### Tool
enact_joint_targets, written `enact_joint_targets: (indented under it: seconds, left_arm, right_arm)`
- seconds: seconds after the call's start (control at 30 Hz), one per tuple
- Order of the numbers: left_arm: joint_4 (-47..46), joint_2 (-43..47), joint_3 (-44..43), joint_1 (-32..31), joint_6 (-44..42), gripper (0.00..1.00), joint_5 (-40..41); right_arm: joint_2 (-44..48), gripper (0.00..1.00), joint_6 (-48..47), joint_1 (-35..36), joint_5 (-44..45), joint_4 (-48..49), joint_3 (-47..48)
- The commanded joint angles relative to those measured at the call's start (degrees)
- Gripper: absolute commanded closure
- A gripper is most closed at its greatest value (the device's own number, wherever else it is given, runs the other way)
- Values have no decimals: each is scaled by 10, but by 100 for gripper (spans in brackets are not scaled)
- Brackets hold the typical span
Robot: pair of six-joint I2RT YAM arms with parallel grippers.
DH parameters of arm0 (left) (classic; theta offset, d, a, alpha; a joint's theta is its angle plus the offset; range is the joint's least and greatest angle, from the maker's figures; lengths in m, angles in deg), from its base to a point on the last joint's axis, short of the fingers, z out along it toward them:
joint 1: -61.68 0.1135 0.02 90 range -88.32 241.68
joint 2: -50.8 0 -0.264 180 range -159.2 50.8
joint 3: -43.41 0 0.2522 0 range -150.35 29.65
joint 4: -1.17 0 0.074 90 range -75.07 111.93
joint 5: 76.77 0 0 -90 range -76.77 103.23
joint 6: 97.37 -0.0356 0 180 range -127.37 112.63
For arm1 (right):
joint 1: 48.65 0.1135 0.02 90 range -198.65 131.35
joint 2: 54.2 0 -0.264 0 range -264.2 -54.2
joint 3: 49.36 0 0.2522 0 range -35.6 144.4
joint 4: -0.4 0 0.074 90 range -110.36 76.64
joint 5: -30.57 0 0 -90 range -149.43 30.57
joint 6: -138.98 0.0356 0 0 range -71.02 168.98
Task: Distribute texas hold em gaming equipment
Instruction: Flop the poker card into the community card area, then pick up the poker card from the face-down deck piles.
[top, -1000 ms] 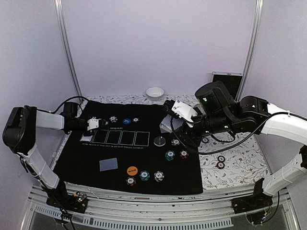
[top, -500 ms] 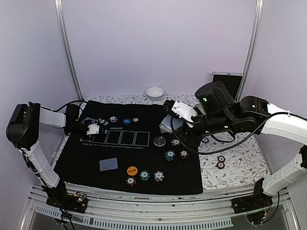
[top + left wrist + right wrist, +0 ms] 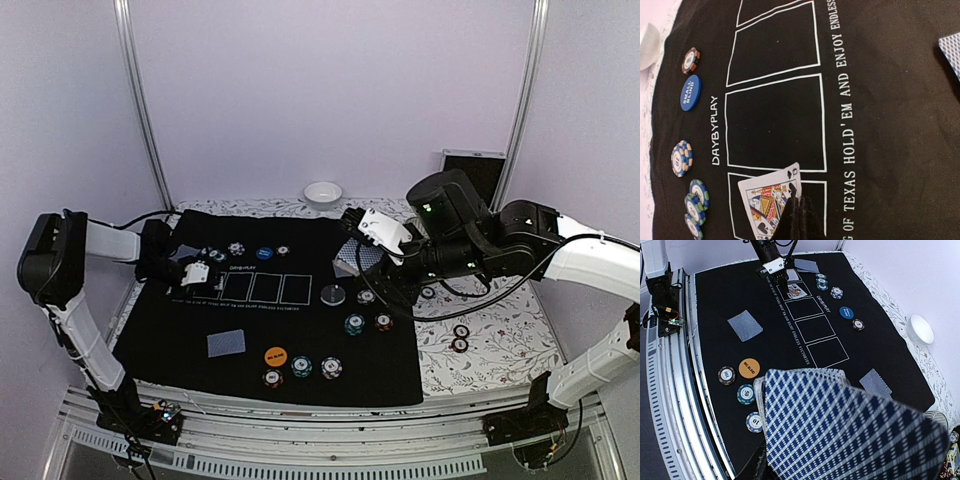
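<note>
The left gripper (image 3: 797, 216) was down at the second box from the end on the black Texas Hold'em mat (image 3: 880, 125), its jaws pressed tight together. Its tips were on the edge of a face-up spade court card (image 3: 765, 197). Whether it pinched that card or merely touched it, I could not tell. The card lay right under the fingertips, slightly askew in the printed box.

On the far side of that hand (the wall side) sat three green-striped chips (image 3: 698, 194), overlapping. Next along were an orange-and-blue-edged chip (image 3: 681, 158), the blue Small Blind disc (image 3: 690, 92) and a red-edged chip (image 3: 690, 60). A face-down card (image 3: 951, 52) lay well apart on the hand's near side.

The right gripper (image 3: 368, 255) was clamped on a fan of blue-checked cards (image 3: 850, 425), held up off the mat. Its fingers were hidden behind the fan in the wrist view. Below that hand lay the orange Big Blind disc (image 3: 750, 368), with a black chip (image 3: 726, 374) just beside it. A green chip (image 3: 746, 393) and a pale blue-edged chip (image 3: 754, 421) sat near it.
</note>
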Motion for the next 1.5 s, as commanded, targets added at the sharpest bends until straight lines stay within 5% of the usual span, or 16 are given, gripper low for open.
enact_joint_targets:
  seconds: [0.0, 0.1, 0.2, 0.23, 0.27, 0.3, 0.6, 0.8, 0.9, 1.07, 1.2, 1.37, 1.47]
  left_arm:
    - [44, -20, -10, -7, 4, 100, -3]
    - [56, -21, -14, -6, 10, 97, -6]
    - [57, -17, -13, -4, 10, 75, 6]
    - [56, -15, -13, -3, 10, 56, 11]
    - [54, -14, -12, -2, 11, 16, 14]
    - [53, -13, -11, -2, 11, 4, 17]
    - [77, 47, -39, -4, 25, 2, -5]
    - [7, 189, -48, -5, 120, 2, -118]
    - [-103, 274, -28, -4, 227, 2, -199]
    - [-373, 346, 27, -5, 540, 2, -315]
    - [-509, 334, 11, -10, 859, 2, -267]
    - [-428, 325, -62, -17, 921, 2, -184]
    - [-472, 346, -47, -17, 979, 2, -142]
  right_arm:
    - [18, 96, 5, 1, 10, 2, 3]
    - [18, 96, 5, 1, 12, 1, 3]
    - [20, 96, 5, 0, 12, 0, 3]
    - [20, 96, 5, 1, 13, 1, 2]
    - [20, 96, 4, 2, 13, 1, 2]
    - [21, 96, 5, 1, 13, 0, 1]
    - [20, 96, 5, 1, 17, -4, 3]
    - [20, 96, 4, 1, 17, -5, 5]
    - [18, 96, 4, 1, 16, -4, 6]
    - [12, 96, 0, -3, 11, 3, 9]
    - [7, 96, 0, -2, 7, 5, 14]
    - [0, 96, -1, -4, 6, 4, 19]
    - [-7, 96, -1, -3, 5, 4, 24]
